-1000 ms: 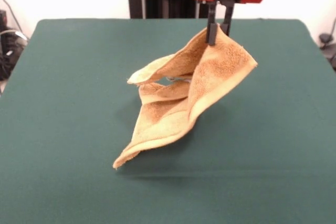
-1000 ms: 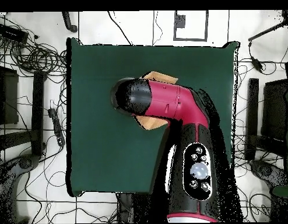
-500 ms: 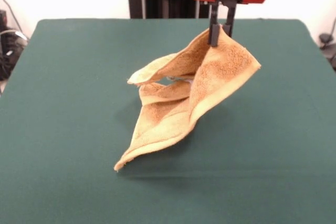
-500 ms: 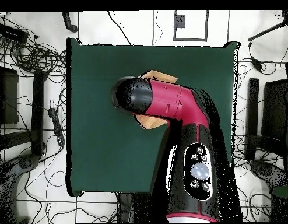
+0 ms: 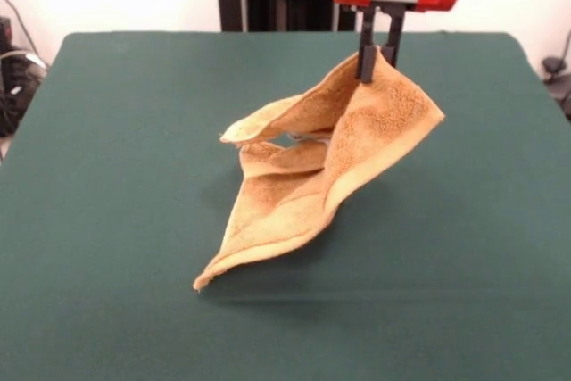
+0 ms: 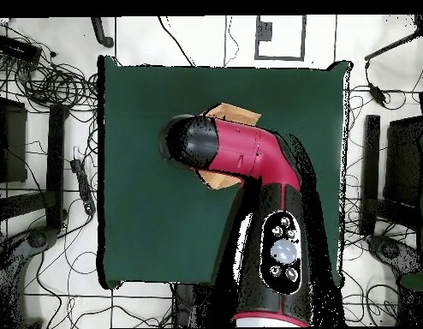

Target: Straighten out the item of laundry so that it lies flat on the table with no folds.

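Note:
The golden-orange towel (image 5: 312, 162), the item of laundry, hangs crumpled and folded from one raised corner, its lower corner resting on the green table (image 5: 116, 176). My gripper (image 5: 376, 58) is shut on that top corner, just below the red arm head, in the front view. In the overhead view the arm covers most of the towel (image 6: 236, 113); only small patches show at either side of the arm, and the gripper itself is hidden.
Green cloth spreads wide on all sides of the towel. Cables and stands (image 6: 44, 94) lie on the floor around the table (image 6: 146, 214). The red and black arm (image 6: 249, 171) reaches across the table's middle.
The gripper has drifted slightly right in the front view, carrying the held corner with it. The towel's low corner stays on the table.

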